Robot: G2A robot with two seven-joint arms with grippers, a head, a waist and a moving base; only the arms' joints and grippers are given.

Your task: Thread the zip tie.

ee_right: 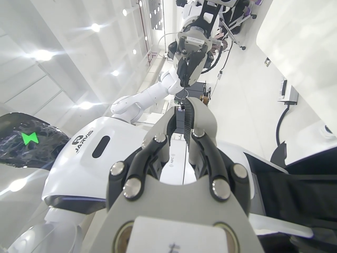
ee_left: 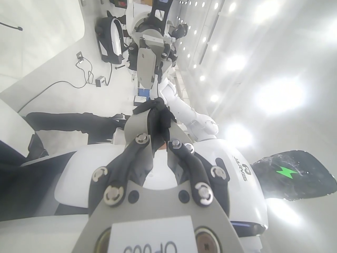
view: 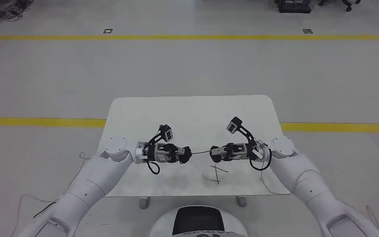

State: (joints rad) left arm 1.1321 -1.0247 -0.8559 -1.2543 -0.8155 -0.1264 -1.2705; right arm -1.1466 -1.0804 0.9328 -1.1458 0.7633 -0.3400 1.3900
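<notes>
As only the left pinches the zip tie (view: 200,153), left tool (view: 186,155) faces right tool (view: 211,153) above table (view: 177,112).

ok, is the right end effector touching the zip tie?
Touching. The right wrist view shows the zip tie between the still-parted tips of the right end effector.

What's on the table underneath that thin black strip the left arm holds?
Loose black ties lie crossed on the table, slightly nearer the robot than the held zip tie. The surface beneath the left end effector and right end effector is mostly bare.
</notes>
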